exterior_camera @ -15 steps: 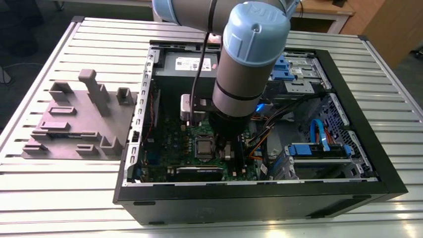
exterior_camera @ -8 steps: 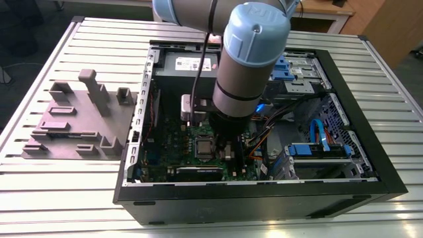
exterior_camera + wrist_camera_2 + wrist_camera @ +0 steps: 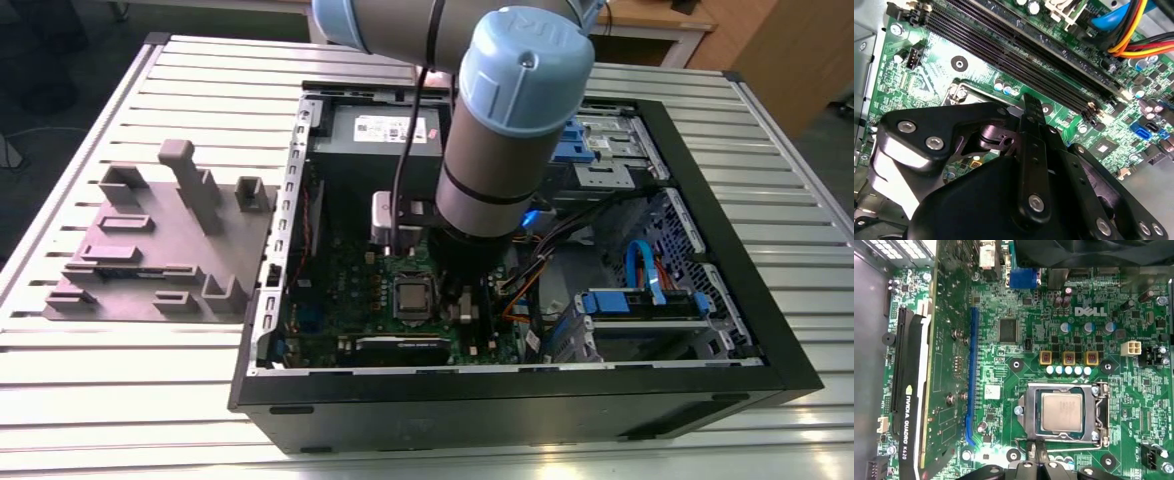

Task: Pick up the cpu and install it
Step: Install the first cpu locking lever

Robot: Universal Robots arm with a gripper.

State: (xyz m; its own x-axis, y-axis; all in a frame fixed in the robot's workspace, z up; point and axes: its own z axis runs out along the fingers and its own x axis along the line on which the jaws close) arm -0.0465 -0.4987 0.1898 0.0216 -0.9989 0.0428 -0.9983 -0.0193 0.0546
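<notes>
The cpu, a small silvery-grey square chip, lies flat inside the metal socket frame on the green motherboard. In the exterior view the socket shows just to the exterior view's left of the arm's black wrist. My gripper hovers just off one edge of the socket frame, its two thin dark fingers together with nothing between them. In the second wrist view the black gripper points down at the board beside the socket's corner. The chip is not touched by the gripper.
The open computer case walls in the board on all sides. A graphics card stands beside the socket, as do memory slots and coloured cables. A grey fixture block sits on the slatted table at the exterior view's left.
</notes>
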